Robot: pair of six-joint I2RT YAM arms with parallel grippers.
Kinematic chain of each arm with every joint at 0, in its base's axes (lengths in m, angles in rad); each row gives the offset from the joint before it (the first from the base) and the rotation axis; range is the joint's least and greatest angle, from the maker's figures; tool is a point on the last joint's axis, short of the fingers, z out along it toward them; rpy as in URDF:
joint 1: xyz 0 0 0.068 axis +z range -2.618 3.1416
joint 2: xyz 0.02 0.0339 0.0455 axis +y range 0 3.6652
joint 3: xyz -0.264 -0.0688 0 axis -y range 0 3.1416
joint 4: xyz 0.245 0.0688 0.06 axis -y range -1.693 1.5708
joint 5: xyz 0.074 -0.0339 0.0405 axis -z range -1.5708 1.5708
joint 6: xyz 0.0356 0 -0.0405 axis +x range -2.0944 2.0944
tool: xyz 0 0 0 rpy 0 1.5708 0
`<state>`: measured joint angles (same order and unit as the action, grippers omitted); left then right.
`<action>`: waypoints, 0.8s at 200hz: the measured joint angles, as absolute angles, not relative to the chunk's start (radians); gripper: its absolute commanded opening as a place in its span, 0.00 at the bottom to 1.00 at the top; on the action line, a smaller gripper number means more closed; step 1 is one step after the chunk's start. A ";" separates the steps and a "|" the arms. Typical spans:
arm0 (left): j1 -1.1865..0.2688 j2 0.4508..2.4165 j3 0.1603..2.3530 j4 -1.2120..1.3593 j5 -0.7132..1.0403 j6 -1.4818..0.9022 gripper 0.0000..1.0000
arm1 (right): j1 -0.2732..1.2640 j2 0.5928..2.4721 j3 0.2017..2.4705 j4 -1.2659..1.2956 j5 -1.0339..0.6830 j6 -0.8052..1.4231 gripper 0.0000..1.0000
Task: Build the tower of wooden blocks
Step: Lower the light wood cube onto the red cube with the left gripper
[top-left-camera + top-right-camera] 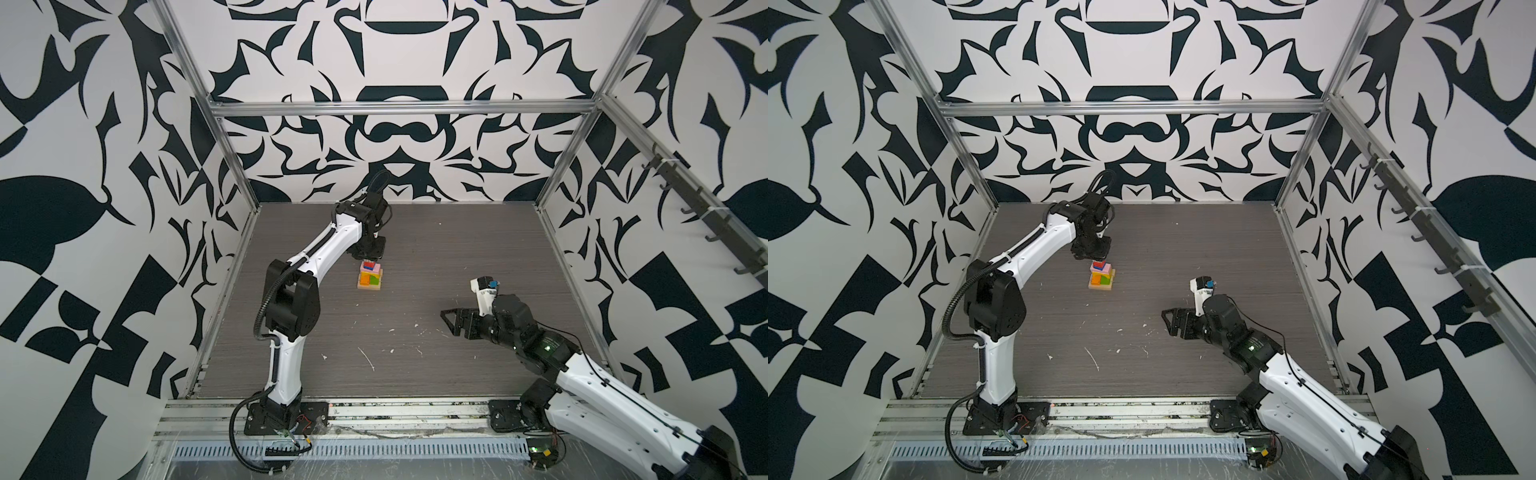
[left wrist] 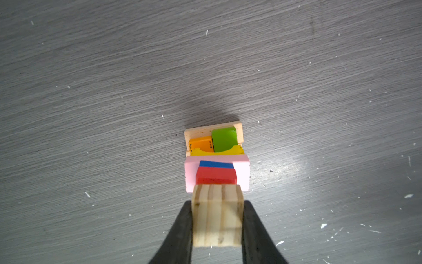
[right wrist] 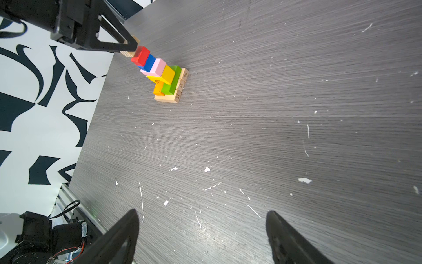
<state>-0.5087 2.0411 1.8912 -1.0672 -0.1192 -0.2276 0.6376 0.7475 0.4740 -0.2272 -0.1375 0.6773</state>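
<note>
The tower [image 1: 370, 279] [image 1: 1101, 277] stands mid-table in both top views. Its layers show in the right wrist view: tan planks [image 3: 179, 90] at the base, then an orange block [image 3: 158, 89] and a green block [image 3: 171, 80], a yellow block [image 3: 167, 73] and a pink block [image 3: 157, 66], a blue block [image 3: 149, 62] and a red block [image 3: 141, 56]. My left gripper [image 2: 218, 203] [image 1: 370, 254] is shut on a tan cube [image 2: 217, 217] just above the red block [image 2: 215, 174]; I cannot tell whether they touch. My right gripper [image 3: 203, 214] [image 1: 449, 322] is open and holds nothing, low at the right.
The grey table [image 1: 415, 257] carries white flecks and scratches. Metal frame posts and patterned walls enclose it on three sides. A rail [image 1: 374, 409] with both arm bases runs along the front edge.
</note>
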 measured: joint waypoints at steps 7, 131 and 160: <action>-0.509 2.044 1.890 -1.067 -0.120 -0.228 0.31 | 0.638 0.748 0.474 -0.227 -0.138 0.677 0.91; -0.508 2.055 1.889 -1.061 -0.127 -0.234 0.37 | 0.638 0.748 0.474 -0.227 -0.138 0.677 0.91; -0.508 2.055 1.889 -1.060 -0.127 -0.236 0.41 | 0.638 0.748 0.474 -0.227 -0.138 0.677 0.91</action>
